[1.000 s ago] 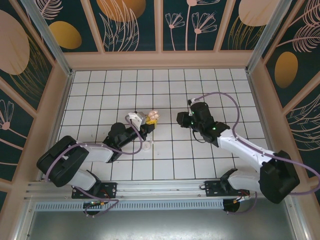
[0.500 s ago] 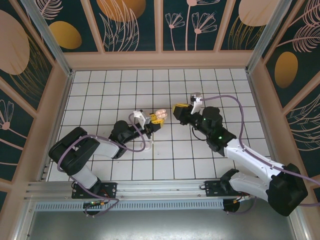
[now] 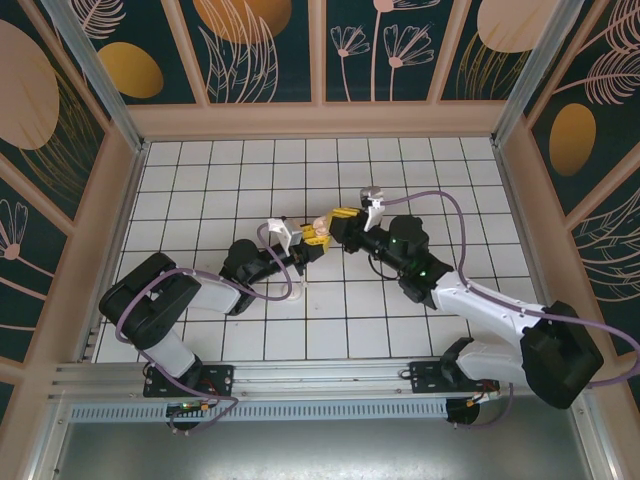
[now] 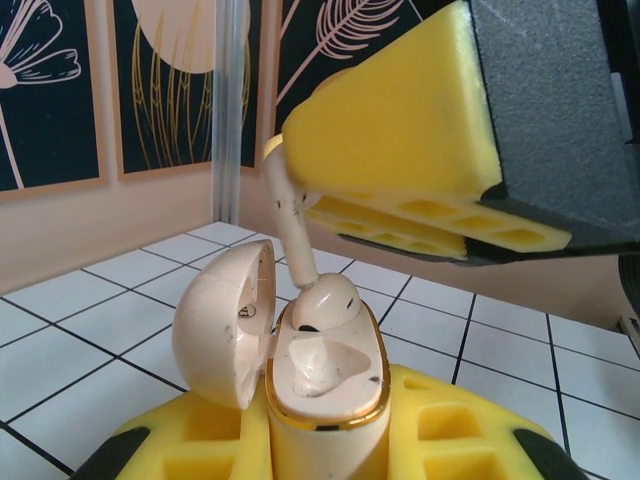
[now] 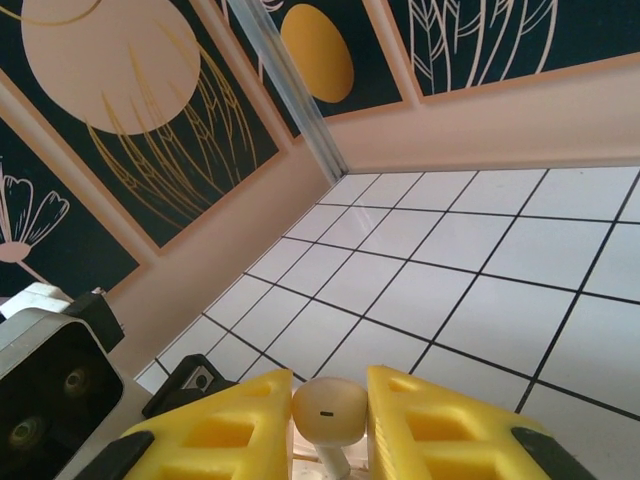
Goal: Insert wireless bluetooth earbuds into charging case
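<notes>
Your right pincer (image 3: 330,224), pinching the small cream plastic earbud (image 5: 327,403), has reached the open cream gold-rimmed charging case (image 4: 325,385) gripped by your left pincer (image 3: 312,240); insertion comes next.

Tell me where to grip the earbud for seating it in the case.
Pinch the earbud by its rounded head, coming from the end away from the stem, as the right fingers do: the thin stem points toward the open case and must stay free.

Both arms reach inward and forward, tips nearly meeting. Left gripper (image 3: 308,241) clamps the case (image 4: 325,385); right gripper (image 3: 336,222) pinches an earbud (image 5: 328,405).
</notes>
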{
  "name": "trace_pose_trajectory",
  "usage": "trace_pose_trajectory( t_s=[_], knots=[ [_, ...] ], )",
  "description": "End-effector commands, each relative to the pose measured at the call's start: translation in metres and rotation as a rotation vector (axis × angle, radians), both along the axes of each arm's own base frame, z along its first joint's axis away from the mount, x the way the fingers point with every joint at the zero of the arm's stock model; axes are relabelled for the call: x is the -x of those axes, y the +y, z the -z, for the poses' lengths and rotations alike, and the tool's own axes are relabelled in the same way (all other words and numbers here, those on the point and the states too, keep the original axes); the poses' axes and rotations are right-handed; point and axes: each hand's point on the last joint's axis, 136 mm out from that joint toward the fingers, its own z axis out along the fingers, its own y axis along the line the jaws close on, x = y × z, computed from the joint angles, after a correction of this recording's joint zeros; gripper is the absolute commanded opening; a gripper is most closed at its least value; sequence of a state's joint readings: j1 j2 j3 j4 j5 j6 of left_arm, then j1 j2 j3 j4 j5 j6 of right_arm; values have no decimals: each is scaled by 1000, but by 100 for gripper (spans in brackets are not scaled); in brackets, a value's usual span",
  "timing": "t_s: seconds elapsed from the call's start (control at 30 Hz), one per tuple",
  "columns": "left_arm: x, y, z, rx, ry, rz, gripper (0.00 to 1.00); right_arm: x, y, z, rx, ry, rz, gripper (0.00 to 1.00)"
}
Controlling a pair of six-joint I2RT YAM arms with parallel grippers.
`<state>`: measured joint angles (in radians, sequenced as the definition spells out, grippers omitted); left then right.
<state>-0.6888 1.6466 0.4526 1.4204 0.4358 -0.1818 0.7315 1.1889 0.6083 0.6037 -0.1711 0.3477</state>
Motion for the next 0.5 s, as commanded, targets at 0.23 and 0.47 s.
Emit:
trace_pose_trajectory(
  t_s=[0.23, 0.47],
  knots=[
    [-3, 0, -20, 63, -35, -22, 9, 7, 19, -23, -33, -80, -61, 23],
    [-5, 1, -20, 62, -32, -36, 9, 13, 19, -20, -36, -74, -73, 23]
  ],
)
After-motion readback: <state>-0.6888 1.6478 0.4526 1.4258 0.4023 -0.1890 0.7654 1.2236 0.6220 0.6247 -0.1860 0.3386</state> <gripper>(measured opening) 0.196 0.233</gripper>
